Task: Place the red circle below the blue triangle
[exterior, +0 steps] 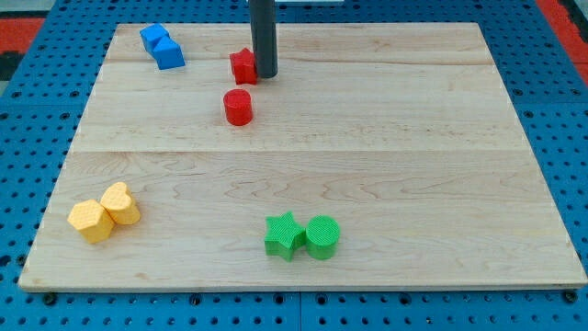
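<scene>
While my tip point(265, 75) rests on the wooden board point(367, 184) near the view's top, it holds nothing: it is a bare rod end and can only push. It stands touching, or just beside, the right side of another red block point(243, 66), whose shape I cannot make out behind the rod. The red circle point(238, 107) stands a little lower in the view, down and slightly to the left of my tip, apart from it.

The blue blocks point(162, 46) sit together at the view's top left; which of the two is the blue triangle I cannot tell for sure. The spot below them lies to the left of the red circle, at about the same height in the view. So the coming push, as I judge it, has to run leftward, and my tip should first get round to the circle's right side. It is already right of the circle but too high, so it must drop down the view without nudging the circle.

The yellow pair point(104, 212) and the green pair point(303, 236) near the view's bottom are well clear.
</scene>
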